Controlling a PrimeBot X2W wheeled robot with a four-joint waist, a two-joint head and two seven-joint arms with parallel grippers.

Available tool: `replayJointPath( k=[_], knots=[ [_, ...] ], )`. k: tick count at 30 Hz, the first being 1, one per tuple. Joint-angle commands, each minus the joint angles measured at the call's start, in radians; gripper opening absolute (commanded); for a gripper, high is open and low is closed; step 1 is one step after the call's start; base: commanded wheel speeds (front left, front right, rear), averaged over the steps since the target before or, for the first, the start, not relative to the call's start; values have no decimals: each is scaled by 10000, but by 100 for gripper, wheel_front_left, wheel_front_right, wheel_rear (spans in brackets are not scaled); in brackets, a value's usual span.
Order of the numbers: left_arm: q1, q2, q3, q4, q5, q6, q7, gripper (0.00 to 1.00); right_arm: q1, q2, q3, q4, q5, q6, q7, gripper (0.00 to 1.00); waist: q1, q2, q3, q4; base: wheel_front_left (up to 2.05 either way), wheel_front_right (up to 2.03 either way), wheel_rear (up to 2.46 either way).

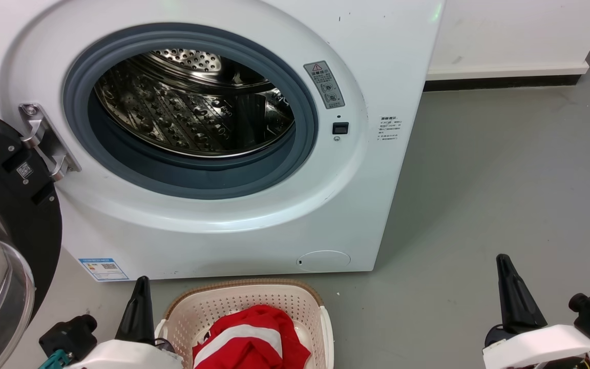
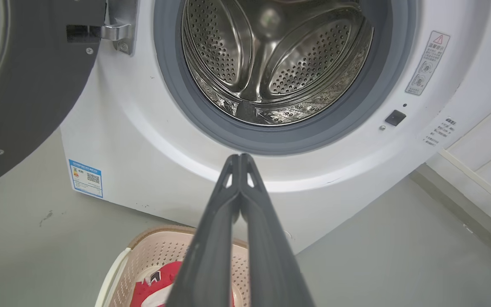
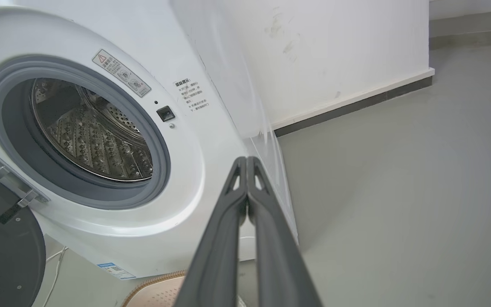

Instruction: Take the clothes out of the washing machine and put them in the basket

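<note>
We see the red clothes [image 1: 251, 341] lying in the basket [image 1: 244, 283] before the washing machine [image 1: 213, 230], whose drum [image 2: 279, 64] looks bare. We judge them soft and light, best pinched at a raised fold. The left gripper [image 2: 240, 155] and right gripper [image 3: 246, 158] have their jaws pressed together, empty. The warning sticker [image 1: 324, 84] is too small to read.

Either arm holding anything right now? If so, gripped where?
Nothing is held. On the left gripper and the right gripper the jaws are shut tip to tip with nothing between them. The red clothes lie in the basket.
</note>
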Motion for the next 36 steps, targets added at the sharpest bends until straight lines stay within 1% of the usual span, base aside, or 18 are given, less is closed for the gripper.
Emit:
replayJointPath(
  k=[1,2,21,36],
  knots=[
    [-325,32,65,-65,-527,-71,124,0,-370,-109,-20,-71,585,-1,91,0,0,0,-7,4,0,0,0],
    [-325,32,65,-65,-527,-71,124,0,-370,-109,-20,-71,585,-1,91,0,0,0,-7,4,0,0,0],
    [-693,-15,246,221,-3417,-244,819,0,-676,-192,-116,228,3724,-3,711,0,0,0,-68,37,0,0,0],
    [-939,-48,377,407,-5327,-344,1291,0,-880,-216,-224,439,5759,-4,1151,0,0,0,-117,62,0,0,0]
  ],
)
